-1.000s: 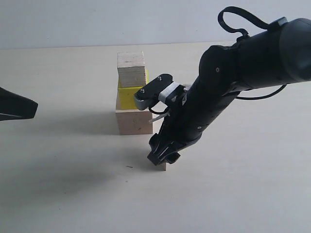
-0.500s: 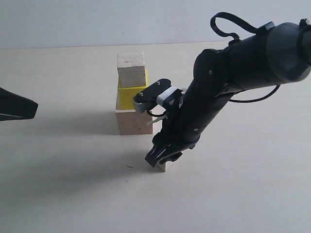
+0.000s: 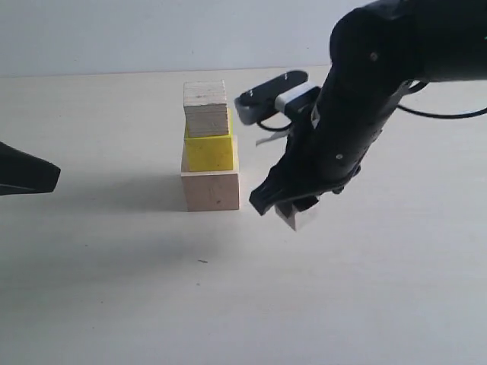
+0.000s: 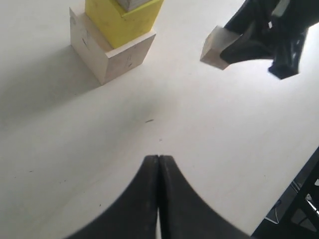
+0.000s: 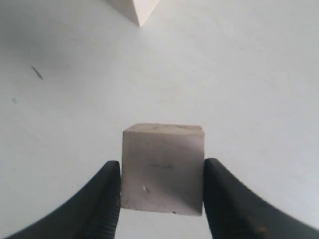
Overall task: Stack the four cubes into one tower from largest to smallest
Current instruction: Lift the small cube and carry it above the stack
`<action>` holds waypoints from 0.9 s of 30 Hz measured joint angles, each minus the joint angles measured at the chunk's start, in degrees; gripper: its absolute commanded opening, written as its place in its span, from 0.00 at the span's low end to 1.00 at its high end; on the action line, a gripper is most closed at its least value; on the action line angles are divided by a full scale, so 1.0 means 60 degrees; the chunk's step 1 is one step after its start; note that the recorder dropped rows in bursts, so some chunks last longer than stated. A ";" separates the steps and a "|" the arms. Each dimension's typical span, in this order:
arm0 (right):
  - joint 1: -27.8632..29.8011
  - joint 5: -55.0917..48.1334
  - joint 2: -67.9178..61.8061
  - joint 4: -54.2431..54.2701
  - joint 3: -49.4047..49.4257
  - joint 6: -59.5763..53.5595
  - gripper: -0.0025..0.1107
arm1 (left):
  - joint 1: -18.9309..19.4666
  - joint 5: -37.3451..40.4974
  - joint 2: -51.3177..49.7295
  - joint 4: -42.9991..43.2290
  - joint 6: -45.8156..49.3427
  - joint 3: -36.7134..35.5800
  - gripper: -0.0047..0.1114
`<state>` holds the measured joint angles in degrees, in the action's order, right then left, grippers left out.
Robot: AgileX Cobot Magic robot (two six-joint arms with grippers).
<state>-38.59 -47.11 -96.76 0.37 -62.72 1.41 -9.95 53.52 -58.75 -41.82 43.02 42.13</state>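
Note:
A three-cube tower stands left of centre: the large pale wooden cube [image 3: 211, 190] at the bottom, the yellow cube [image 3: 210, 152] on it, one small pale wooden cube [image 3: 206, 108] on top. The second small wooden cube [image 3: 297, 218] hangs above the table to the tower's right, with my right gripper [image 3: 293, 209] shut on it. In the right wrist view this cube [image 5: 163, 169] sits squarely between the two black fingers [image 5: 104, 199]. My left gripper [image 4: 158, 160] is shut on nothing, high at the far left [image 3: 30, 173].
The pale tabletop [image 3: 114, 289] stretches bare around the tower, with a small dark fleck [image 3: 202, 261] in front of it. My right arm's black bulk [image 3: 380, 76] rises to the right of the tower.
My right gripper lifted the small wooden cube off the table and carried it up and to the right. The tower and the left gripper have stayed put.

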 measured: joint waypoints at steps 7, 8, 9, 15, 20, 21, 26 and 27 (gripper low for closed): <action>0.0000 -0.0567 0.1589 -0.0151 -0.0854 0.0836 0.02 | 0.0000 0.0000 0.0000 -0.0245 0.0000 0.0000 0.04; 0.0000 -0.0663 0.1705 -0.0118 -0.1051 0.1098 0.02 | 0.0000 -0.0019 0.0000 -0.0271 0.0000 0.0000 0.04; 0.0000 -0.0812 0.1760 -0.0061 -0.1274 0.1401 0.02 | 0.0000 -0.0065 0.0000 -0.0297 0.0000 0.0000 0.04; 0.0000 -0.1610 0.1641 0.0087 -0.3227 0.3182 0.02 | 0.0000 -0.0252 0.0000 -0.0393 0.0000 0.0000 0.04; 0.0000 -0.2213 0.0849 0.0464 -0.4871 0.3707 0.02 | 0.0000 -0.0450 0.0000 -0.0490 0.0000 0.0000 0.04; -0.0023 -0.2367 0.0607 0.0551 -0.5174 0.3729 0.02 | 0.0000 -0.0482 0.0000 -0.0522 0.0000 0.0000 0.04; -0.0429 -0.2990 -0.0684 0.0281 -0.6528 0.4173 0.02 | 0.0000 -0.0518 0.0000 -0.0566 0.0000 0.0000 0.04; -0.0561 -0.3151 -0.0957 0.0170 -0.6819 0.4276 0.02 | 0.0000 -0.0518 0.0000 -0.0587 0.0000 0.0000 0.04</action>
<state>-41.96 -66.01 -102.50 1.39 -103.63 27.06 -9.95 50.41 -58.75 -45.34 43.02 42.13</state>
